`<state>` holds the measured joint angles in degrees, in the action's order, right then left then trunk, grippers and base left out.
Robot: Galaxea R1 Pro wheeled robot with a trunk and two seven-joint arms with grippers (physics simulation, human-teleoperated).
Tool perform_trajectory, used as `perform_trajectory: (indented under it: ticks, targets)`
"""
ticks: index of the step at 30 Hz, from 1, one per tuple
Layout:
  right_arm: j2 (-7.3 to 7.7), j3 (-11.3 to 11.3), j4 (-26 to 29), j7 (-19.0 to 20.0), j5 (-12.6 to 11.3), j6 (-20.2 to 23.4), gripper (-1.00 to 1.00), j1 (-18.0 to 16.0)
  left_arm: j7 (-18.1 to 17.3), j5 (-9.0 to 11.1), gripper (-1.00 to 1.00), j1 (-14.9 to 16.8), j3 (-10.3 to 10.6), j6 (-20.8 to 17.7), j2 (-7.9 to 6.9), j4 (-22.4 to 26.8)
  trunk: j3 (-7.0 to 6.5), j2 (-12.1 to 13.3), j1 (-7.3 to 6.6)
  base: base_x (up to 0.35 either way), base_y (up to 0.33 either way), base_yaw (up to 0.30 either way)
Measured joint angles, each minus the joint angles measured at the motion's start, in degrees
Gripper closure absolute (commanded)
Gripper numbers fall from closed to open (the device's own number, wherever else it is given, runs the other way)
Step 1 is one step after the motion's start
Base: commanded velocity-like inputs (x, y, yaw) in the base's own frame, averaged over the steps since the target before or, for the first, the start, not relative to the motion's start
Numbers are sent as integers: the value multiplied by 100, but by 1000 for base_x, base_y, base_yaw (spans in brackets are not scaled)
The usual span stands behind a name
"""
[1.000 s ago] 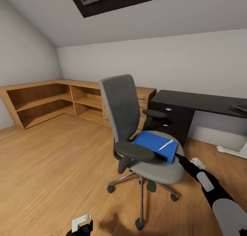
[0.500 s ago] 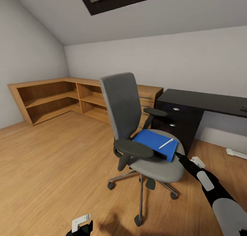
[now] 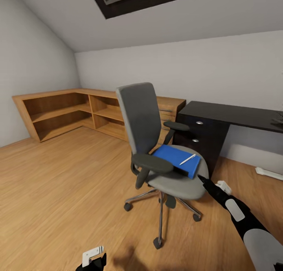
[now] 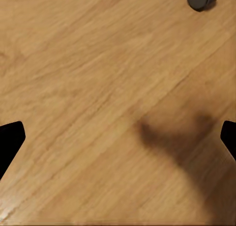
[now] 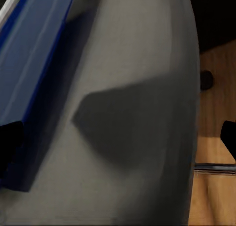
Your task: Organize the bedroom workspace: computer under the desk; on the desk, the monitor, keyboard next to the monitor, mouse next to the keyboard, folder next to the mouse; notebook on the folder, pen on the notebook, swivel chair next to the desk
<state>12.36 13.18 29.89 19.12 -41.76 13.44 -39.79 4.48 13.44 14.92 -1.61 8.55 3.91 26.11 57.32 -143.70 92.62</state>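
fingers of both grippers are spread apart, holding nothing. from large to small: the desk point(image 3: 232, 115) runs along the right middle, the chair point(image 3: 157, 145) stands at centre, the folder point(image 3: 173, 163) lies on its seat, a pen point(image 3: 187, 159) on top. the right gripper point(image 3: 202, 180) sits at the seat's lower right edge. folder pickup seems in hand; next it must reach the folder's edge and close.

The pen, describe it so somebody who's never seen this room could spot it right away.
Start at the grey swivel chair standing in front of the glossy black desk. On its seat lies a flat bright blue folder, and the pen is the thin whitish stick lying slantwise on top of that folder. It is the only pale, slim thing on the blue.
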Motion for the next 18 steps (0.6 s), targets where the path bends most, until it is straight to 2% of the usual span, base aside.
perform_trajectory:
  ticks: [2,6,18]
  targets:
    - [5,0,-1,146,6,-5,-100,0,0,0,-100,0,0,0,0,0,0,0,0,-30,0,0]
    - [-107,23,124,189,55,70,-100,52,50,13,-100,-18,-18,8,107,88,0,0,-1,0,0,0]
    - [-45,28,511,216,57,113,-100,62,23,-4,-100,-18,-8,86,44,-235,0,0,-1,0,0,0]
